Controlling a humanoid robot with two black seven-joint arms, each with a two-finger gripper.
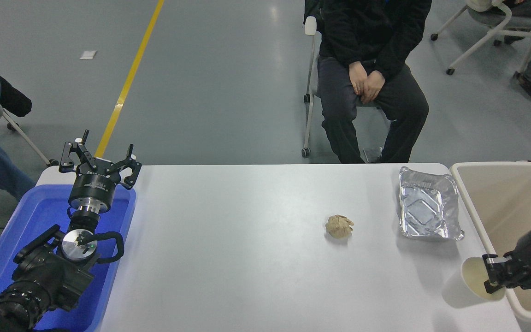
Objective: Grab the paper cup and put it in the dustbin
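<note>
The white paper cup [475, 278] with a cream inside hangs tilted above the table's right front part, its mouth facing the camera. My right gripper [493, 279] is shut on the cup's rim, one finger inside the cup. The cup is just left of the beige dustbin [477, 221], which stands at the table's right edge. My left gripper [99, 159] is open and parked over the blue tub at the lower left.
A crumpled tan paper ball [339, 226] lies mid-table. A silver foil tray [427, 203] lies next to the dustbin's left rim. A blue tub [30, 216] stands at the left. A person [367, 78] sits at the far side, others at the edges.
</note>
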